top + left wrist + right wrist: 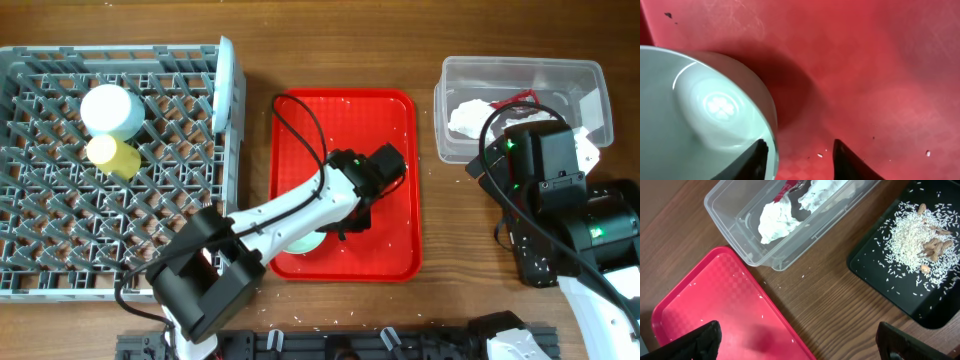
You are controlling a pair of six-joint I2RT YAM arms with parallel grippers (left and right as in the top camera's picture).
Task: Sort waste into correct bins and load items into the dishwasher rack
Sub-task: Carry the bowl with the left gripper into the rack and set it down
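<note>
Left claw (pixel 799 142): closing astride the green bowl's (pixel 705 115) rim on the red tray (pixel 865 60), likely for pinching | right claw (pixel 799 332): being held open, empty, over the counter (pixel 830 305), aside.

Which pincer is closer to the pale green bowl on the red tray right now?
Left. The left pincer is closing at the pale green bowl, straddling its rim. The right pincer hangs open off the red tray's corner, by the clear tub.

Napkins (pixel 774 222) lying in clear tub (pixel 735 235); rice crumbs (pixel 910 230) sitting in black bin (pixel 875 275); blue bowl (pixel 108 108), yellow cup (pixel 112 155) resting in rack (pixel 60 230); green bowl (pixel 705 110) standing upright.
</note>
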